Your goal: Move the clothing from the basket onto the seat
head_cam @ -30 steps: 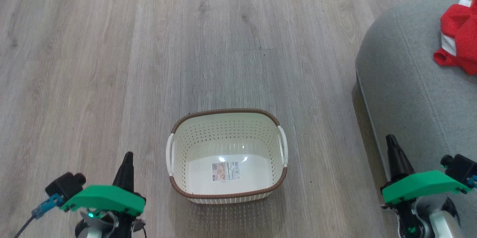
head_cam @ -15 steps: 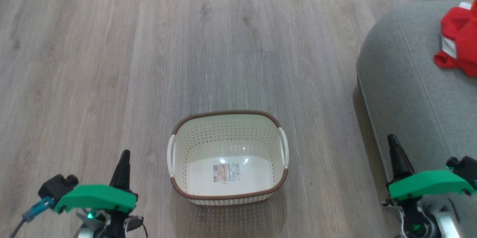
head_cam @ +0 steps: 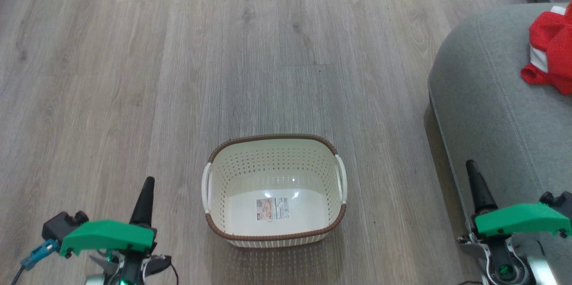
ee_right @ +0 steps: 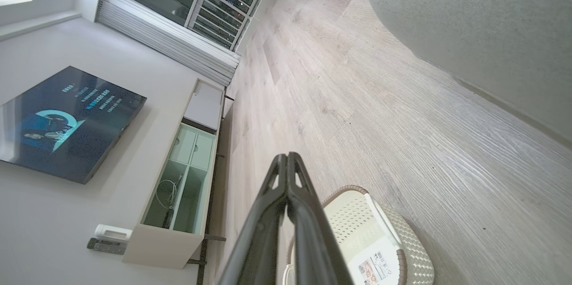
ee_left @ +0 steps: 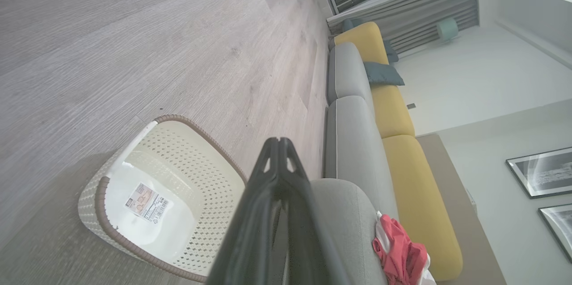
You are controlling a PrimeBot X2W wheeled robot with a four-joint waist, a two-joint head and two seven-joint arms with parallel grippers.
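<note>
The cream perforated basket (head_cam: 273,190) with its brown rim stands on the wood floor, holding just a label sticker; it also appears in the left wrist view as basket (ee_left: 152,195) and in the right wrist view as basket (ee_right: 375,240). The red clothing (head_cam: 550,48) with white trim lies bunched on the grey seat (head_cam: 487,97) at the right edge; the clothing (ee_left: 400,253) rests on the seat (ee_left: 353,227) there too. My left gripper (head_cam: 148,182) is shut and holds nothing, left of the basket. My right gripper (head_cam: 470,164) is shut and holds nothing, over the seat's front edge.
A long sofa with grey and yellow cushions (ee_left: 393,111) runs along the wall past the seat. A low white TV cabinet (ee_right: 183,178) and a wall screen (ee_right: 62,124) stand across the room. Wood floor (head_cam: 223,52) spreads ahead of the basket.
The whole head view has shifted slightly, so the camera moved. Both grippers have stayed at about the same height in the picture. The basket and clothing stay put.
</note>
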